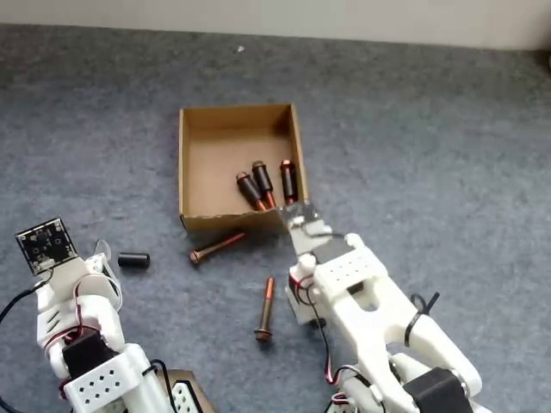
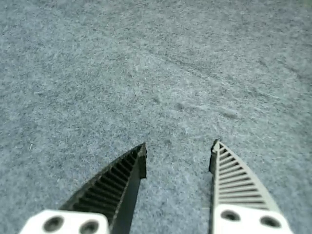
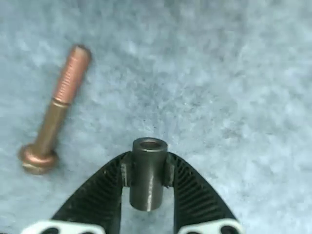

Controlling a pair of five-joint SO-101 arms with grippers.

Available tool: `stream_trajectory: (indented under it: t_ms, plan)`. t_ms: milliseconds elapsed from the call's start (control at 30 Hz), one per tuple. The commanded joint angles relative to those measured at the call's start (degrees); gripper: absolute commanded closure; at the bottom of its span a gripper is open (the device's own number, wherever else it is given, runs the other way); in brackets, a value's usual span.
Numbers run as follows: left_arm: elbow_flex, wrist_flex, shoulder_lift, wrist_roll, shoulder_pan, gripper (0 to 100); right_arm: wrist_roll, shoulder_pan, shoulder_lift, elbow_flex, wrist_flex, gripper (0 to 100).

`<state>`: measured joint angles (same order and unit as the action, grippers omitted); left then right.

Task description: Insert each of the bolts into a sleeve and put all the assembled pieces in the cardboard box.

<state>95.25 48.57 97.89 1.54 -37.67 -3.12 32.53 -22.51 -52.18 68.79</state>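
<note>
L arm (image 1: 86, 344): near-left corner of the carpet (image 1: 448, 129).
L claw (image 2: 178, 146): open, jaws wide apart, nothing btwn them; over bare carpet.
Loose sleeve (image 1: 133, 260): black, lying flat, left of centre, just beside L arm, near box's near-left corner but apart from it.
Bolt 1 (image 1: 217, 247): copper-coloured, flat on carpet, just beside box's near wall, head to the left.
Cardboard box (image 1: 215, 155): mid carpet, toward far edge, top open.
Assembled pcs (image 1: 263, 185): 3, bolts in dark sleeves, side by side in box's near-right corner.
Bolt 2 (image 1: 265, 308): flat on carpet, nearer than the box, head toward near edge, just left of R arm (image 1: 370, 301).
R arm: comes in from near-right, tip just right of Bolt 2.
R claw (image 3: 147, 163): closed on held sleeve (image 3: 147, 185), pinching its sides, bore end pointing out past the tips; above carpet.
Nearby bolt (image 3: 53, 109): flat on carpet beside R claw, not touching; which of the 2, can't tell.
</note>
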Motion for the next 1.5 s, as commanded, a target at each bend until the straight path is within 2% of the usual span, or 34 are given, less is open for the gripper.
stream_trajectory:
  t_ms: [0,200,367,600,867,1067,1267,1367,1467]
  plan:
    - [-1.19,-1.14,0.48,0.44,-0.31,77,-5.54,0.66,0.13,9.19,4.79,99.3]
    - [-1.19,-1.14,0.48,0.44,0.66,77,-8.18,0.57,-2.33,10.42,5.05,99.3]
    - [-0.04,-1.05,0.48,-5.98,4.62,77,-10.37,-2.59,-14.90,6.20,2.77,99.3]
    - [-0.13,-0.97,0.48,-8.53,7.43,77,-11.96,-10.86,-30.81,-8.92,-11.91,99.3]
    - [-2.77,-0.53,-0.04,-13.54,16.31,77,-11.87,-18.51,-33.01,-17.71,-25.01,99.3]
    - [-12.26,12.48,-0.13,-16.26,29.05,77,-15.91,-24.40,-33.01,-18.86,-30.37,99.3]
    - [-23.16,23.12,-0.22,-18.81,39.60,77,-16.35,-29.05,-33.01,-20.97,-35.74,99.3]
    - [-25.98,26.99,-0.22,-22.59,43.91,77,-16.62,-31.34,-33.10,-22.29,-38.90,99.3]
    - [-26.59,27.52,-0.31,-26.73,45.32,77,-20.13,-34.33,-33.10,-22.29,-39.96,99.3]
